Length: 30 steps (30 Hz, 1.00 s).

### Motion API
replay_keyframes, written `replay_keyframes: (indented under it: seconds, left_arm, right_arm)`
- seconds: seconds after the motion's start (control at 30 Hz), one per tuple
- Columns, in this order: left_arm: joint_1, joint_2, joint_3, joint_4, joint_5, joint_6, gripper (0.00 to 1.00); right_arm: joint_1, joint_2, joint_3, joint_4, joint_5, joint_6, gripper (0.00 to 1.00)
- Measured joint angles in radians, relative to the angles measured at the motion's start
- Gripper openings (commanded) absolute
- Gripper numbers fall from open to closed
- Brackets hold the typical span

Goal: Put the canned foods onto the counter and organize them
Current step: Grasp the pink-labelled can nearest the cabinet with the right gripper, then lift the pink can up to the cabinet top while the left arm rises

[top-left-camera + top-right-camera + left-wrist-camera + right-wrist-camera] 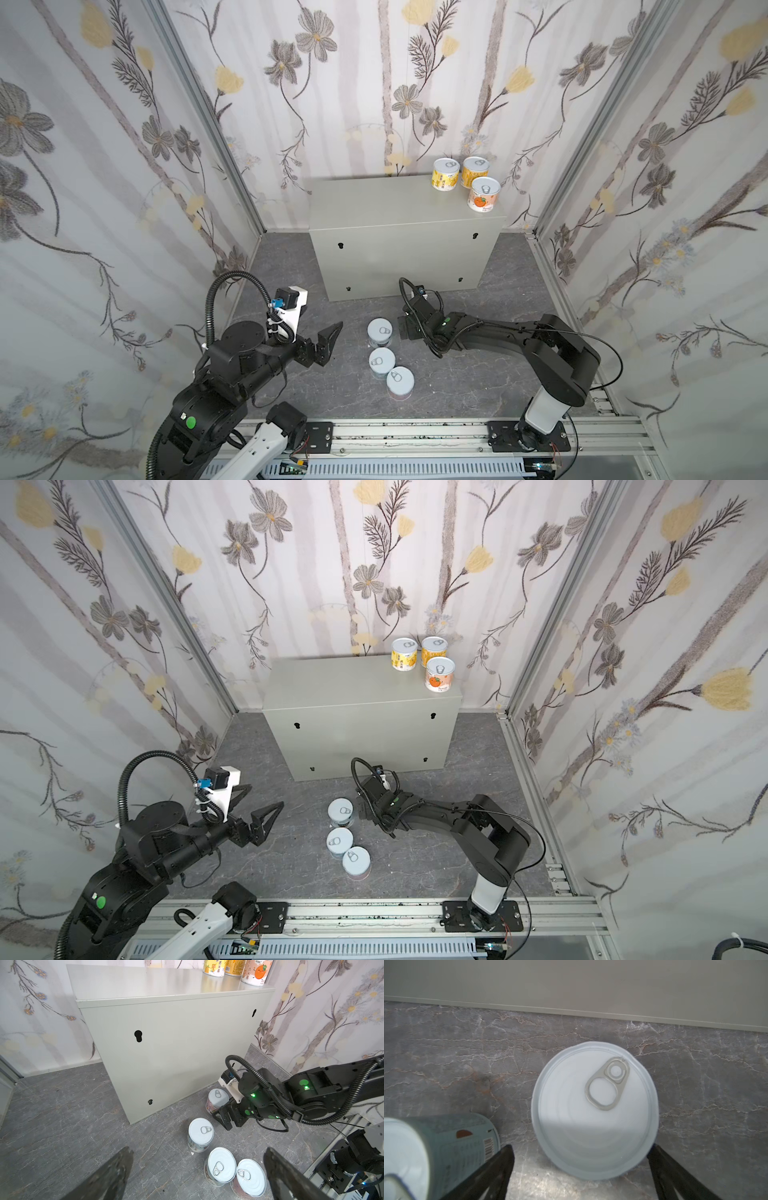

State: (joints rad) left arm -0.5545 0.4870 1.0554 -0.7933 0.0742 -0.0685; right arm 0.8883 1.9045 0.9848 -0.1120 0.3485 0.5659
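A dark grey marbled floor [286, 270] fills a booth closed on three sides by pale walls [353, 75] papered with grey and yellow flowers. The grey-beige metal counter [386, 203] stands against the back wall.

Three canned foods stand upright at the counter's rear right corner: a yellow-label tin [446, 176], an orange-yellow tin [475, 172] beside it, and an orange-fruit tin [484, 201] just in front. On the floor before the counter stand a lone tin [379, 332] and, farther out, a middle tin [382, 362] touching an outer tin [400, 382].

A fourth floor tin [217, 1100], nearest the counter, shows in the wrist views only; in both top views the right arm [498, 332] covers it. The right gripper [581, 1148] is spread wide over this tin, fingers either side of its lid, contact unclear. The left gripper [259, 802] hangs released and empty before the counter's left end.

The left wrist view cuts off the counter tins' tops. Floor labels are mostly hidden from above.
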Motion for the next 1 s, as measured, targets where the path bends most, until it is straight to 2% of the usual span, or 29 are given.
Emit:
replay_keyframes:
  seconds: [0.43, 0.83, 1.0]
  left_arm:
    - [0.0, 0.013, -0.015, -0.031, -0.037, -0.04, 1.0]
    - [0.0, 0.087, -0.019, 0.118, -0.09, -0.017, 1.0]
    - [0.0, 0.169, 0.037, 0.193, -0.134, -0.023, 1.0]
  right_arm:
    - [-0.055, 0.037, -0.036, 0.138, 0.0, -0.031, 0.94]
    - [-0.08, 0.008, -0.041, 0.198, -0.029, -0.115, 0.72]
    - [-0.082, -0.016, -0.041, 0.191, -0.062, -0.134, 0.66]
